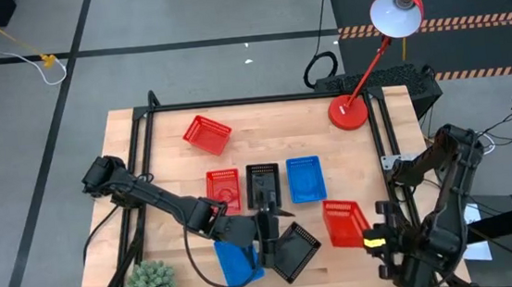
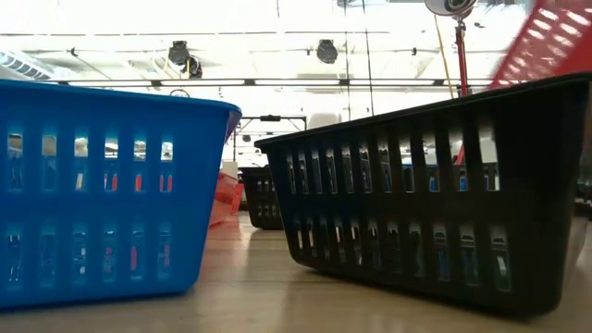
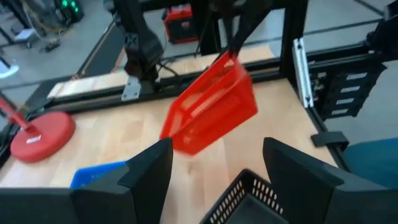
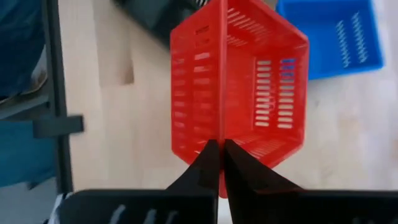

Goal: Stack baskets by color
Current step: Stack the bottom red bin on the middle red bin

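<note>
Seven baskets show in the high view. A red basket sits far left, and a red, a black and a blue basket stand in a row mid-table. Near the front edge lie a blue basket and a turned black basket. My left gripper is open, its fingers apart high above that black basket's rim. My right gripper is shut on another red basket, held up at the right front. My right gripper pinches the rim of one side wall of the red basket, one finger inside and one outside. The fingers come steeply from above. The basket hangs tilted below them, clear of the table.
A red desk lamp stands with its round base at the far right corner. A small green plant sits at the near left corner. Black frame rails run along the table's far and side edges. Bare wood lies at the far middle.
</note>
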Controlling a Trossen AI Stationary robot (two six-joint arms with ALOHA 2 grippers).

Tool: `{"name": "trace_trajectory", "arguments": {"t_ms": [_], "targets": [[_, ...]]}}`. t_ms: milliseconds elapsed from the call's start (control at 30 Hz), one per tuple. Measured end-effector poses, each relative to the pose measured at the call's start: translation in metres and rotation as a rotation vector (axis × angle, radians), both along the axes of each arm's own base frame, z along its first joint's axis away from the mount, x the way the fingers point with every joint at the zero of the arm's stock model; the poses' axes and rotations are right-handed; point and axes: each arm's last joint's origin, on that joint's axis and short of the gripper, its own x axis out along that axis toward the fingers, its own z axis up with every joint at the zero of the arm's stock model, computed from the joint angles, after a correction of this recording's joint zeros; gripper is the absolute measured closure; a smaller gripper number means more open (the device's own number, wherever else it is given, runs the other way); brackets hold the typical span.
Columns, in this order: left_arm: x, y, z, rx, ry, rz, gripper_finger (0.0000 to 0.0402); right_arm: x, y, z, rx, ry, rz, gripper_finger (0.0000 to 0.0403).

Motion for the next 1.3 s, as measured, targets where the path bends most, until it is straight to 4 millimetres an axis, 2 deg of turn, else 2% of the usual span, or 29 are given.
{"name": "trace_trajectory", "arguments": {"t_ms": [267, 367, 600, 767, 1000, 1300], "targets": [[0.002, -0.005, 0.011, 0.045, -0.093, -0.040, 0.0149, 0.031, -0.023, 0.008, -0.108, -0.032, 0.041, 0.0403], [0.003, -0.005, 0.022, 0.046, -0.117, -0.042, 0.0149, 0.040, -0.032, 0.008, -0.169, -0.062, 0.042, 0.0403], [0.003, -0.004, 0.034, 0.081, -0.138, -0.038, 0.0149, 0.055, -0.036, 0.012, -0.280, -0.168, 0.113, 0.0403], [0.002, -0.001, 0.028, 0.100, -0.076, 0.006, 0.0149, 0.062, -0.036, 0.012, -0.310, -0.214, 0.138, 0.0403], [0.000, 0.002, 0.022, 0.106, -0.023, 0.068, 0.0149, 0.076, -0.040, 0.002, -0.346, -0.218, 0.201, 0.0403], [0.009, 0.015, 0.007, 0.076, 0.055, 0.122, 0.0149, 0.097, -0.053, -0.010, -0.385, -0.222, 0.233, 0.0401]]}}
